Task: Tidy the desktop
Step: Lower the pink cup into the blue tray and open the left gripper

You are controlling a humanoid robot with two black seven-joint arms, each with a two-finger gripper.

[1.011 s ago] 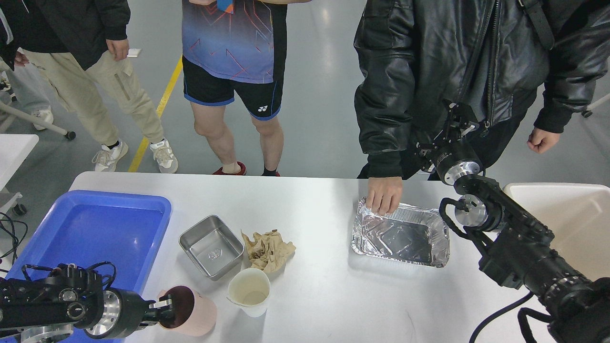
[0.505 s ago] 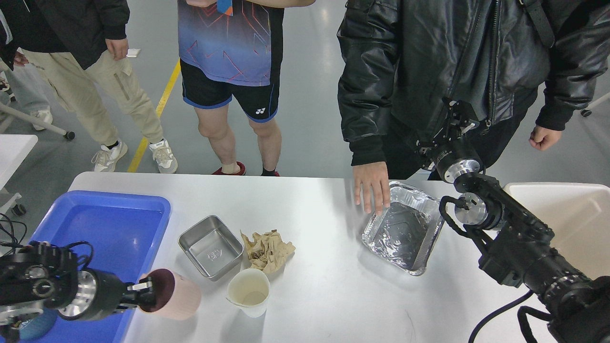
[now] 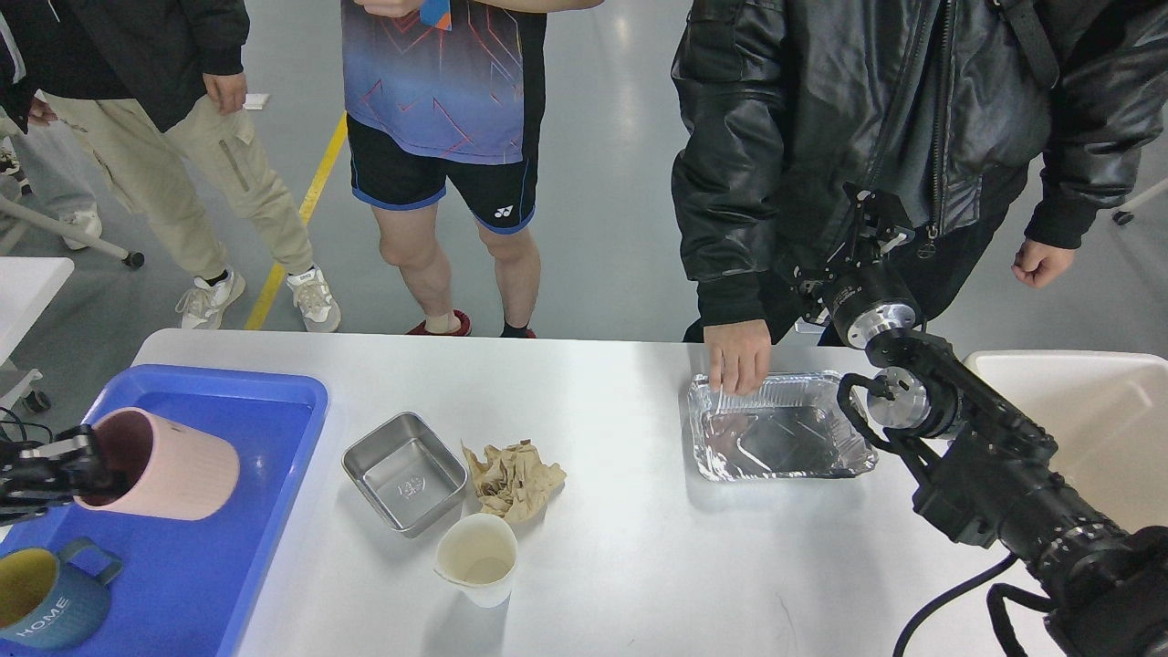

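White desktop [image 3: 620,566] fills lower frame, not yet tidy: steel tin [image 3: 404,472], crumpled paper [image 3: 513,478], paper cup [image 3: 476,557], foil tray [image 3: 777,439] left. Left gripper [image 3: 68,465], lower left, clamped on pink cup [image 3: 164,465] over blue tray [image 3: 219,547]. Right gripper [image 3: 878,224], upper right: fingers indistinct, cannot tell.

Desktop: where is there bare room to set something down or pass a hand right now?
The desktop is bare across the near edge right of the paper cup, and along the far edge between the blue tray and foil pan. It is crowded left of centre: steel pan, crumpled paper and paper cup bunch together.
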